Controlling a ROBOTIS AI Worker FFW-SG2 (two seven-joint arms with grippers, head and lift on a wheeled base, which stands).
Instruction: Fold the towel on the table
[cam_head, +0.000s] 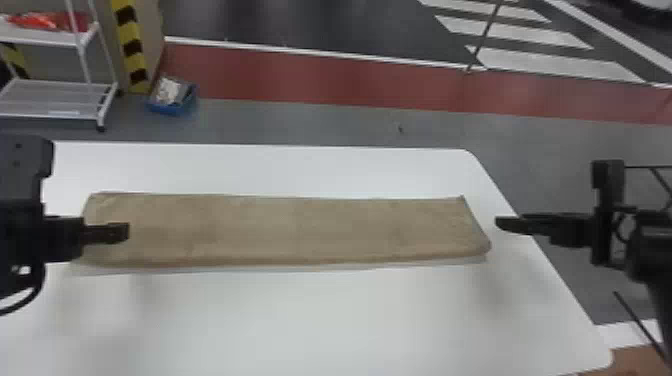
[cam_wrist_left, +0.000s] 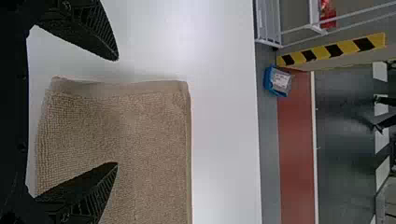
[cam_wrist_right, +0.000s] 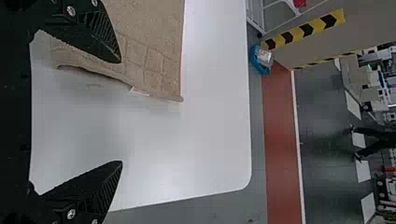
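One left hand (cam_head: 125, 232), one right hand (cam_head: 499, 223), one towel (cam_head: 300, 227)

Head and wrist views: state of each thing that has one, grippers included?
Towel: folded into a long strip, lying on the table, ungripped.
Left gripper: open, empty, at the towel's left end.
Right gripper: open, empty, by the towel's right end.
Blue bin: on the floor, things inside.
White rack: standing, red items on its upper shelf.
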